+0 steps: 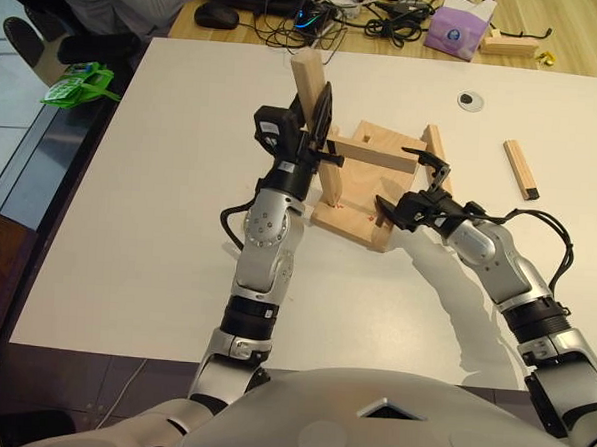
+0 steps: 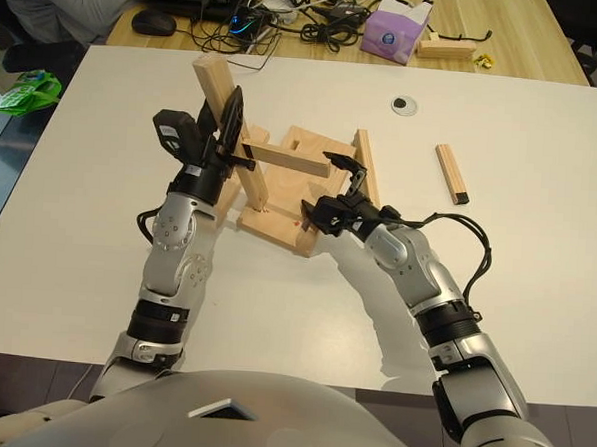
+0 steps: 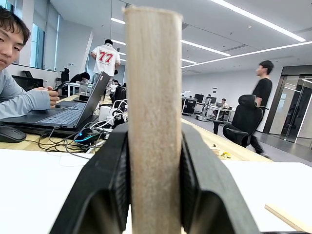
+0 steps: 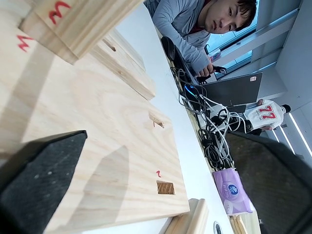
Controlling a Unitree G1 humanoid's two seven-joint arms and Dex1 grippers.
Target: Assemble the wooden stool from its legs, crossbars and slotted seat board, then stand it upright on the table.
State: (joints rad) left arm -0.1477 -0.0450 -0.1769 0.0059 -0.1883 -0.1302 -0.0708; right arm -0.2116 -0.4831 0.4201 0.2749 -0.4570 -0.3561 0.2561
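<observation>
White desk (image 1: 128,225) carries a partly built stool of pale wood at its centre. To the left of the build, the left end effector (image 1: 319,124) is clamped on a wooden leg (image 1: 308,79). The leg sits tight between both black fingers (image 3: 109,180) and rises above them, leaning a little to the left. Its lower end meets the slotted seat board (image 1: 349,221), which lies flat on the desk. A crossbar (image 1: 377,155) runs rightward from this leg, raised above the board. A second leg (image 1: 435,146) lies along the board's far right side.

At the board's near right corner is the right end effector (image 1: 411,184), its fingers spread wide and gripping nothing. One finger pad (image 4: 39,175) sits just above the board's face. Beyond it, the right wrist view shows a small rectangular slot (image 4: 165,187) and red handwritten marks on the wood.

Farther right, well apart from the build, a short loose wooden piece (image 1: 519,170) lies on the desk. A small pale disc (image 1: 470,100) with a black spot lies toward the far edge.
</observation>
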